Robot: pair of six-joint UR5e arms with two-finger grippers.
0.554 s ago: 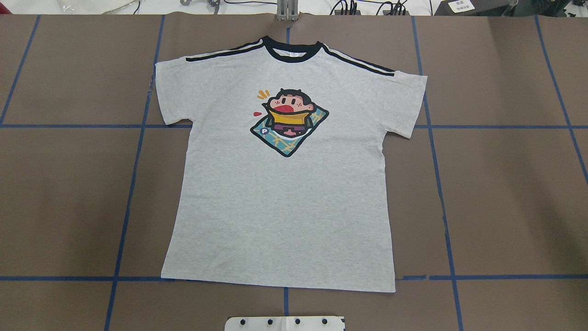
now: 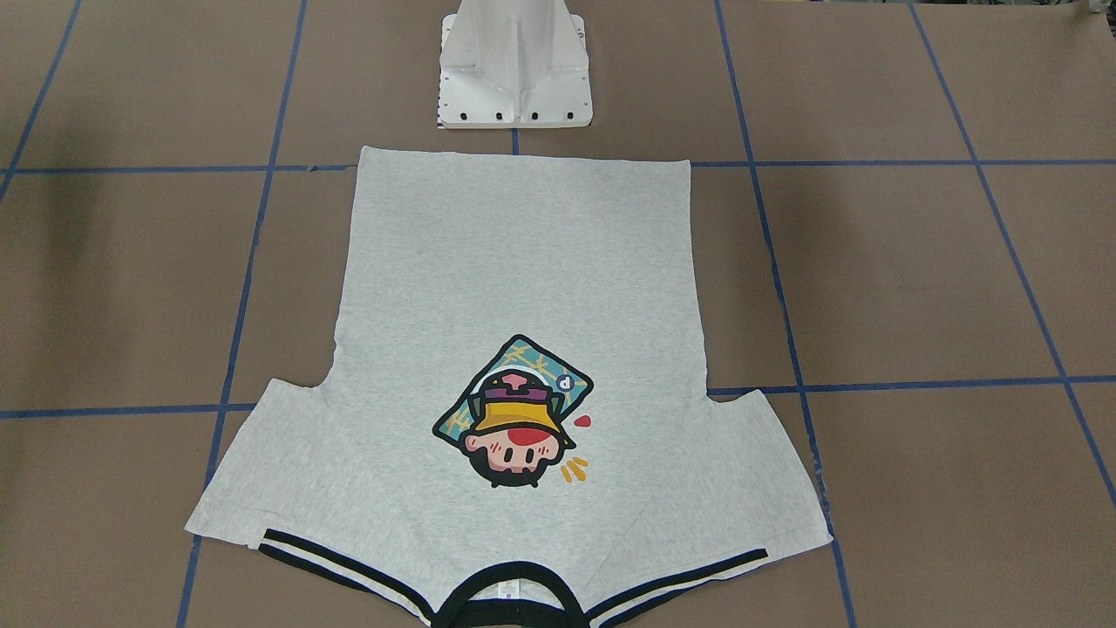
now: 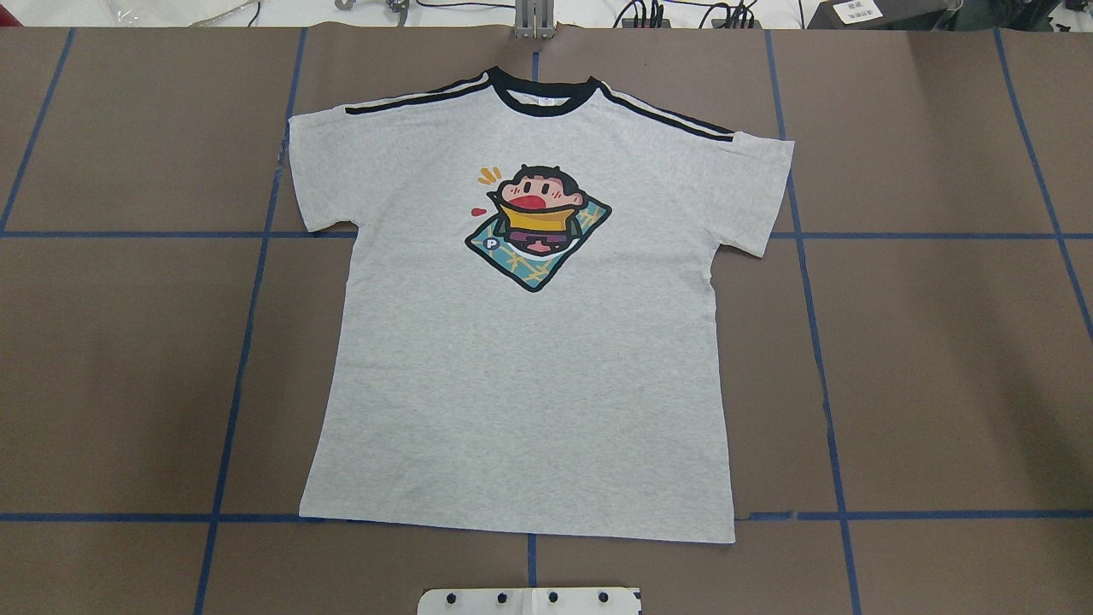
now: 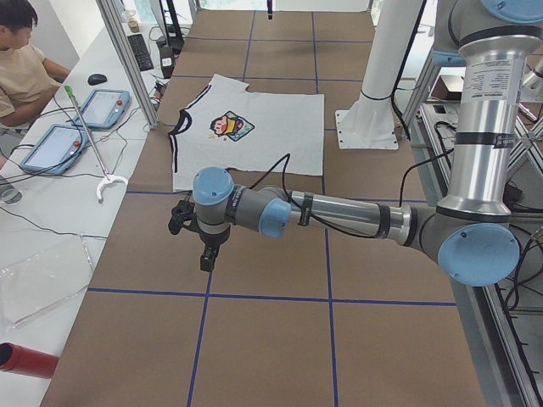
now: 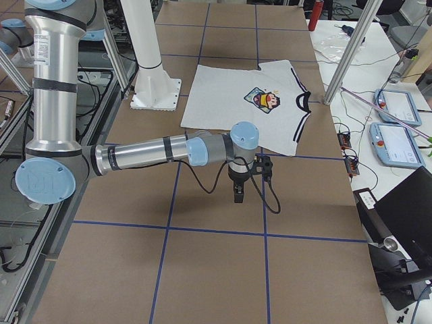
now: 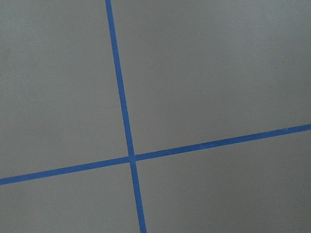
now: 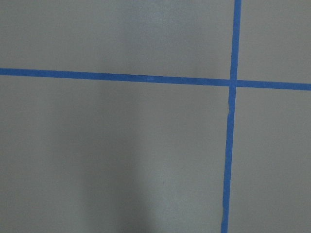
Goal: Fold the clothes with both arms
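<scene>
The grey T-shirt (image 3: 529,393) lies flat and spread out on the brown table, print side up, with the collar at the far edge from the robot. It also appears in the front-facing view (image 2: 523,262) and both side views (image 4: 271,161) (image 5: 223,101). The left arm (image 4: 339,216) reaches out high over bare table beside the shirt, its gripper (image 4: 206,254) pointing down. The right arm (image 5: 148,154) does the same on the other side, gripper (image 5: 237,194) pointing down. Whether either gripper is open or shut I cannot tell. Both wrist views show only table and blue tape.
A white pedestal (image 2: 514,70) stands just behind the shirt's hem. Blue tape lines (image 3: 248,325) grid the table. A person (image 4: 21,59) sits at a side desk with tablets (image 4: 102,108). A red cylinder (image 4: 25,360) lies off the table's corner.
</scene>
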